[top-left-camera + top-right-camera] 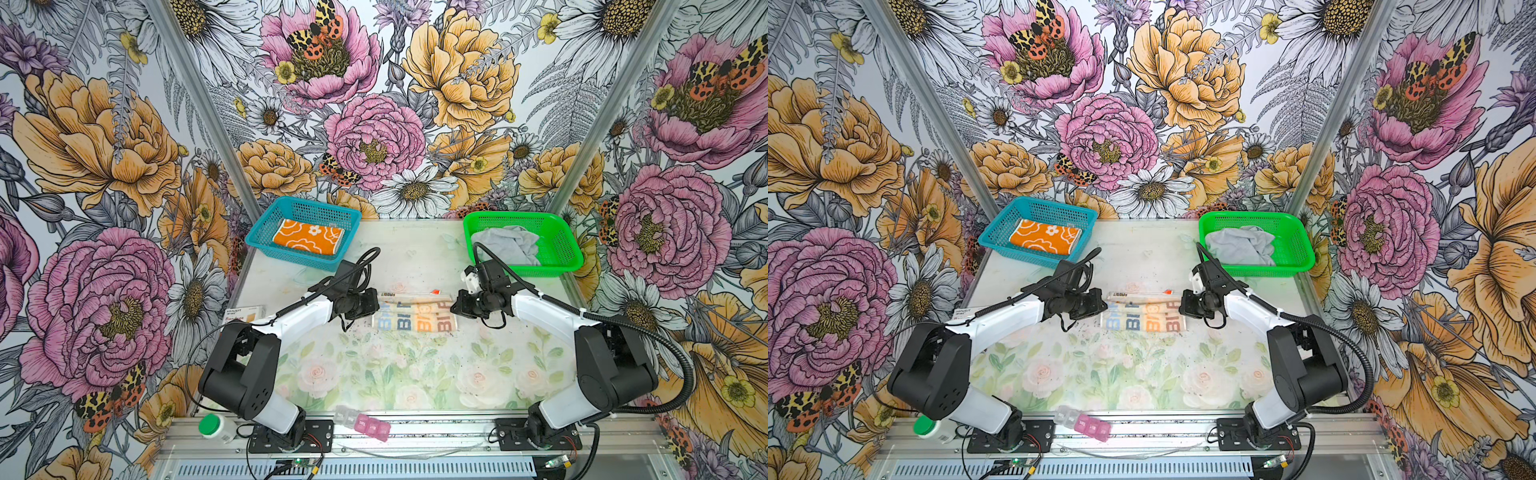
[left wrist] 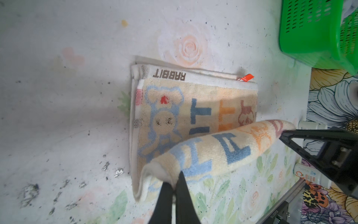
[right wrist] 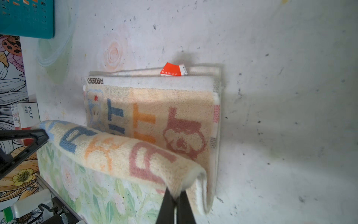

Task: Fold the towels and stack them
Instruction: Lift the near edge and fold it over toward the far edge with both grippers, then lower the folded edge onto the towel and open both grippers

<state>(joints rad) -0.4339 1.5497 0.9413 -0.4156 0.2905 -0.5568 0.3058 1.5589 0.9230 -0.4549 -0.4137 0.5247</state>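
Observation:
The striped RABBIT towel point(image 1: 413, 316) point(image 1: 1144, 316) lies part-folded at mid-table. Its near edge is raised off the table and curled over the flat part point(image 2: 193, 108) point(image 3: 155, 116). My left gripper point(image 1: 374, 309) point(image 2: 175, 179) is shut on that edge's left corner. My right gripper point(image 1: 454, 307) point(image 3: 175, 194) is shut on its right corner. The orange flowered towel point(image 1: 308, 237) point(image 1: 1044, 237) lies folded in the blue basket point(image 1: 291, 257). The pale grey towel point(image 1: 505, 245) point(image 1: 1239, 245) sits crumpled in the green basket point(image 1: 559, 249).
A bandage box point(image 1: 243, 314) lies at the table's left edge behind the left arm. A pink and clear pill organizer point(image 1: 365, 424) and a green-capped bottle point(image 1: 216, 428) rest on the front rail. Both baskets stand at the back corners.

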